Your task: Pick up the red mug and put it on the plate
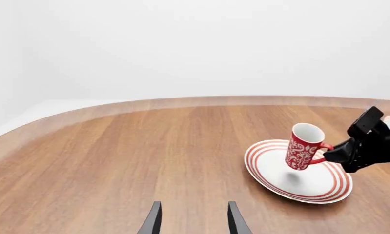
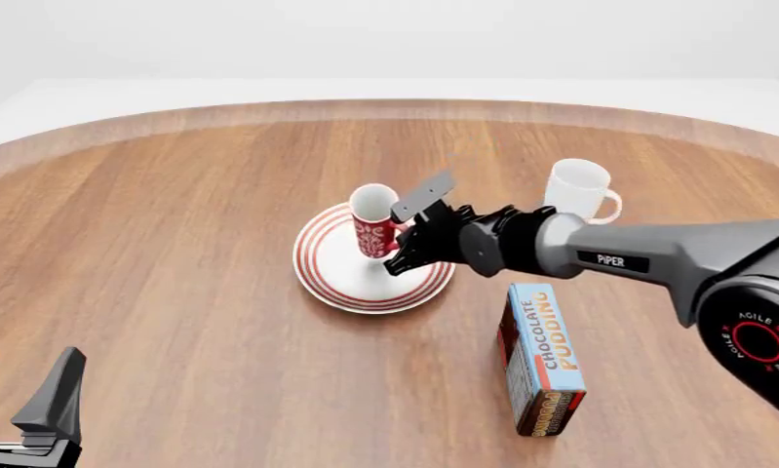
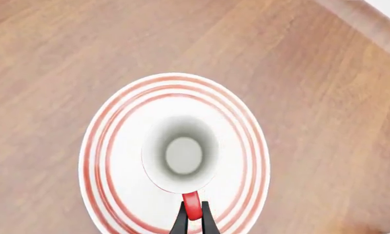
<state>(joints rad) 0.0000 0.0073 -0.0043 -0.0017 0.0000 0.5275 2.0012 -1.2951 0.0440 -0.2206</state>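
Your right gripper (image 2: 408, 242) pinches only the red mug's (image 2: 374, 222) small handle, holding it tilted above the plate (image 2: 350, 291); releasing now risks it toppling.

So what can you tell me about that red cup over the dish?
The red mug is tall and slim, glossy like ceramic, with a white swirly pattern, white inside and a small red handle. It hangs slightly tilted just above the plate, a shadow beneath it. The right end effector pinches its handle; nothing else touches it.
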